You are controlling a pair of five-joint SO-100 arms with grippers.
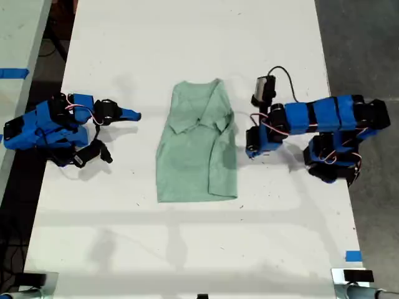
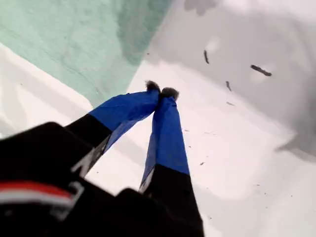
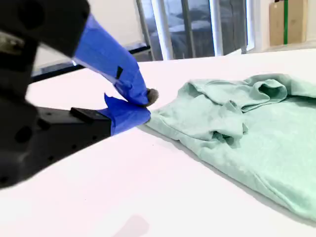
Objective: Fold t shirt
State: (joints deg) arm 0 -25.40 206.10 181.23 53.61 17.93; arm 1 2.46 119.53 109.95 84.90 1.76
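The pale mint-green t shirt (image 1: pixel 196 146) lies flat on the white table (image 1: pixel 187 237), neck toward the far edge, with its sleeves and one side folded inward. On the exterior view's right, my first gripper (image 1: pixel 251 151) points down at the table just beside the shirt's edge. It is shut on nothing (image 2: pixel 162 91), with the shirt (image 2: pixel 74 39) a little apart from its tips. On the exterior view's left, my second gripper (image 1: pixel 136 114) lies low and points toward the shirt. Its tips (image 3: pixel 145 101) are shut and empty, short of the shirt (image 3: pixel 247 128).
A blue tape mark (image 1: pixel 353 256) sits near the table's near corner on the exterior view's right. A second table with blue tape (image 1: pixel 14 73) stands off the exterior view's left. Dark floor borders the table on both sides.
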